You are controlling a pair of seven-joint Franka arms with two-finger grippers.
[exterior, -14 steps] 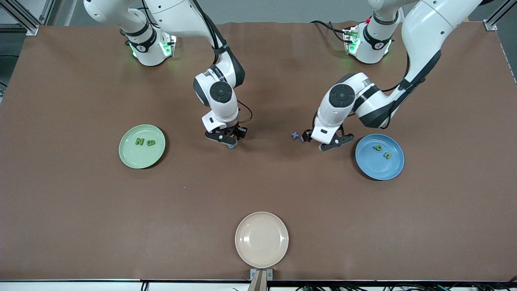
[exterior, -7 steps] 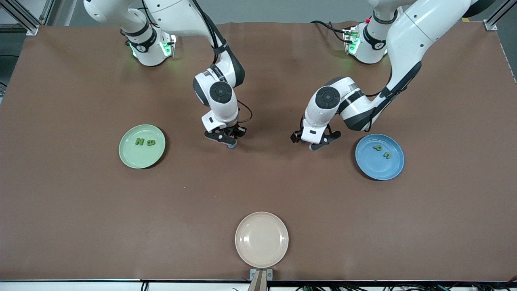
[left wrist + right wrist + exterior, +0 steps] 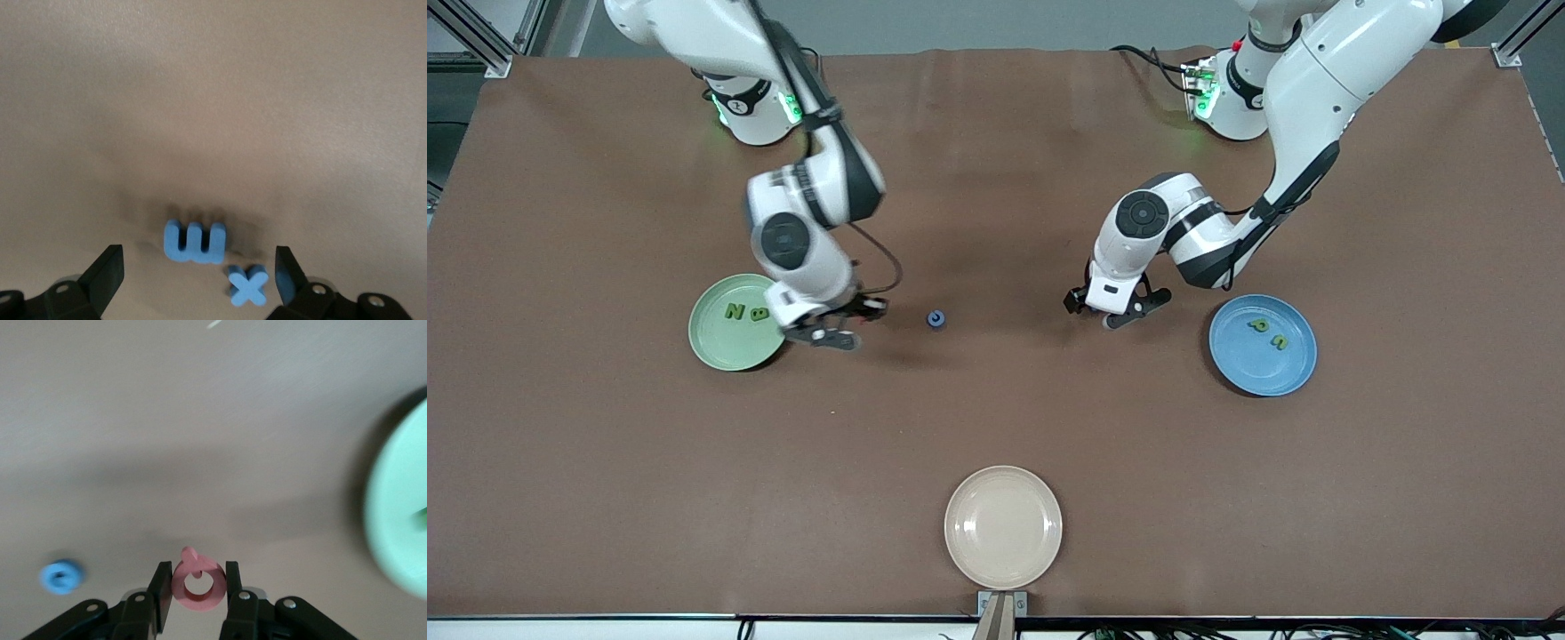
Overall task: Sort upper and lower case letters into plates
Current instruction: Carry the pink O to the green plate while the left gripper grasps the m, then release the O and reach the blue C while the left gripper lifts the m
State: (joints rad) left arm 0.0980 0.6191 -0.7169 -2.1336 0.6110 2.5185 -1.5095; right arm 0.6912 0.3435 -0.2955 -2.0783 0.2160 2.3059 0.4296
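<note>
While the right gripper (image 3: 825, 335) hangs at the rim of the green plate (image 3: 739, 321) on the side toward the left arm's end of the table, its fingers are closed onto a red Q (image 3: 198, 586), pinched by its ring with the tail pointing away from the wrist. That plate already carries a green N (image 3: 735, 311) and a green B (image 3: 759, 314), so the Q most likely belongs there; the drop point lies a short way farther toward the right arm's end of the table, over the plate floor. A small blue ring-shaped letter (image 3: 935, 319) sits on the table between the two grippers, nearer to the right one.

The left gripper (image 3: 1116, 313) is low over the table beside the blue plate (image 3: 1263, 344), which holds a green p (image 3: 1259, 325) and a green u (image 3: 1280, 342). Its fingers (image 3: 100, 275) are spread wide and grip nothing. Between them lie a blue m (image 3: 194, 241) and a blue x (image 3: 248, 285), just beside each other; the x sits close to one finger, the m nearer the middle of the gap. A clean pick of one letter probably requires re-centring first
</note>
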